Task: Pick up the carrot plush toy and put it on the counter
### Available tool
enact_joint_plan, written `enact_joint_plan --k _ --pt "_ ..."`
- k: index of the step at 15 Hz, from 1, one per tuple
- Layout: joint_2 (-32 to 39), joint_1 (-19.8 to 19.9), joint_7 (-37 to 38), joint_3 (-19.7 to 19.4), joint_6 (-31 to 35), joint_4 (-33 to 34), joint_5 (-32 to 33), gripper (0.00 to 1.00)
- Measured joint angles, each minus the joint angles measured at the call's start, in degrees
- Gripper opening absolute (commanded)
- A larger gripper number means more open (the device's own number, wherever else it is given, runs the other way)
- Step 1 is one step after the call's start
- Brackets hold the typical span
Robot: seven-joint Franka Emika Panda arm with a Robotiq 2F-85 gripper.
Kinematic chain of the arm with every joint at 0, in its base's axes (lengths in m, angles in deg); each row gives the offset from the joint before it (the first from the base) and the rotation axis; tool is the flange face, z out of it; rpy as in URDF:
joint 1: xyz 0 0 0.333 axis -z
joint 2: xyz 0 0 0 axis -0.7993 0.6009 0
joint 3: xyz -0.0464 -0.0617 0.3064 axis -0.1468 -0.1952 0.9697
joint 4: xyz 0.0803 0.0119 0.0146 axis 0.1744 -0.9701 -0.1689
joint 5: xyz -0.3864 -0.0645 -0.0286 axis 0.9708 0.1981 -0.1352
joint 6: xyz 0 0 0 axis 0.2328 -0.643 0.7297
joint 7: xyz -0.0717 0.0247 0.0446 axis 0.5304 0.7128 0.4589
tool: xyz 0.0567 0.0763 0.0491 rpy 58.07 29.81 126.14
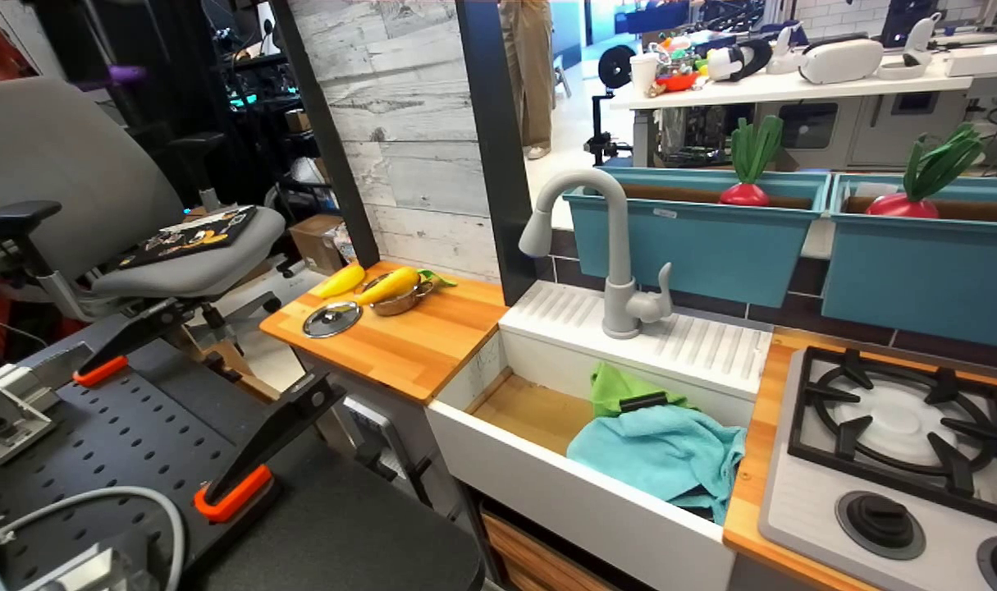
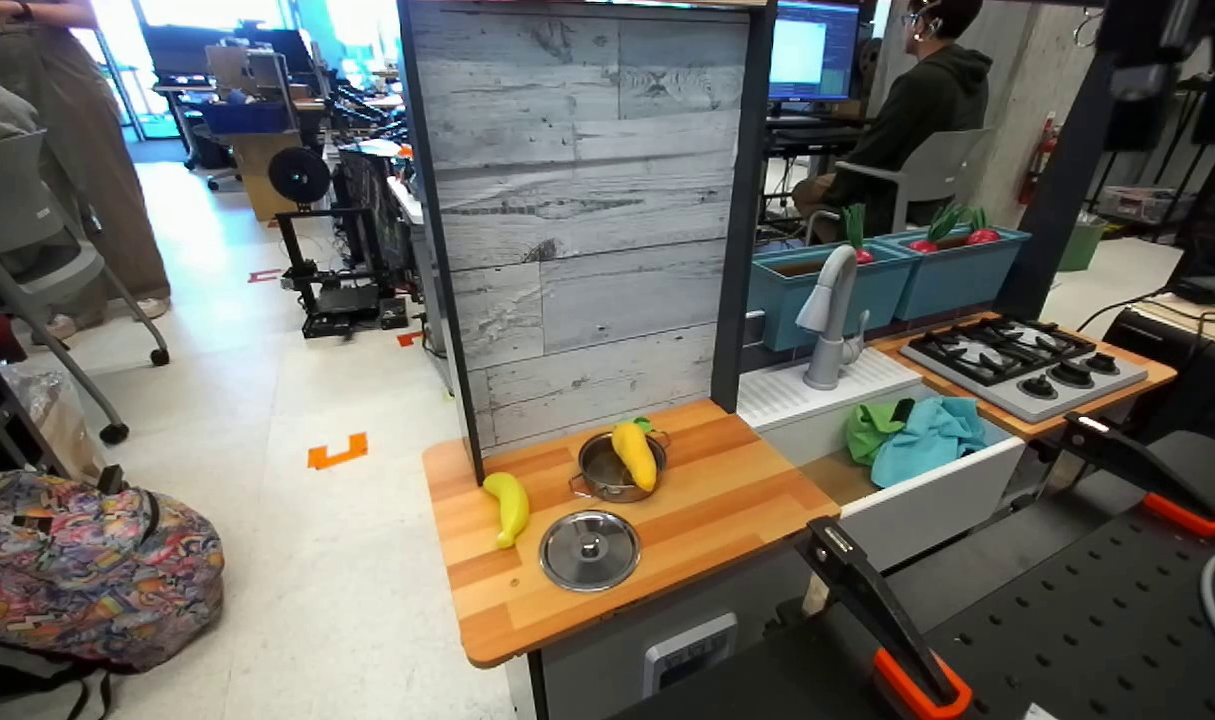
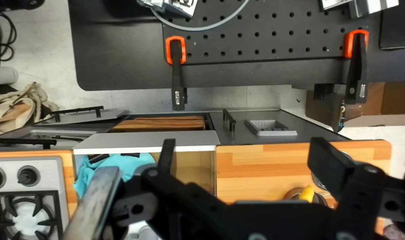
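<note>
The carrot plush toy (image 1: 393,284) is tapered and looks yellow-orange, with a green leafy tuft. It lies tilted across the small metal pot (image 1: 395,306); in an exterior view its narrow end points toward the lid (image 2: 635,458). The pot stands on the honey-coloured wooden counter (image 1: 441,328), also seen in an exterior view (image 2: 732,500). In the wrist view only part of the carrot (image 3: 307,194) shows, low and near the right finger, the rest hidden behind the gripper. My gripper (image 3: 244,145) is open and empty, above the counter and sink. I cannot make it out in the exterior views.
A yellow banana toy (image 2: 508,508) and a metal lid (image 2: 590,550) lie on the counter near the pot. The white sink (image 1: 580,501) holds green and blue cloths. The tall faucet (image 1: 617,246), stove (image 1: 884,460), upright panel (image 2: 587,230) and clamps (image 2: 882,610) stand around.
</note>
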Motion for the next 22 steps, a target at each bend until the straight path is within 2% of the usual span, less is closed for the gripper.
enact_joint_plan --k 4,9,15,22 --pt "12.43 -1.34 0.37 1.5 10.22 1.6 -5.44 1.0" --pt "27.96 -2.03 1.66 5.1 18.71 8.62 -10.9 1.0" --pt "41.61 -3.37 7.32 8.5 22.48 19.73 -10.97 1.0" --pt "51.52 -5.64 10.58 9.74 22.52 29.89 -10.85 1.0"
